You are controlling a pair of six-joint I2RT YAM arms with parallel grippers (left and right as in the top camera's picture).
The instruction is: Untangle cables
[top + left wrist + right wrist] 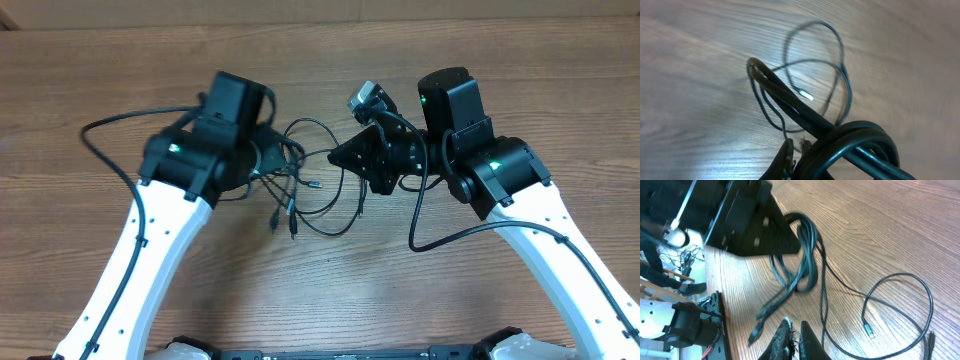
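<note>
Overhead, the cables (290, 200) sprawl in a loose tangle at the centre of the wooden table (330, 300), with the left gripper (272, 157) closed on their bunched part and the right gripper (338, 156) closed just right of them, though whether it pinches a cord is unclear.

Surface (330, 295): brown wood-grain finish, with the grain running left to right in the overhead view. A pale patch of glare shows on it in the left wrist view.

Beyond the surface's edge, right wrist view:
- Light wooden slats (657, 287).
- A black cylindrical fitting (687, 322) below the slats; its identity cannot be determined.
- A black perforated plate (716, 307) against the edge.
</note>
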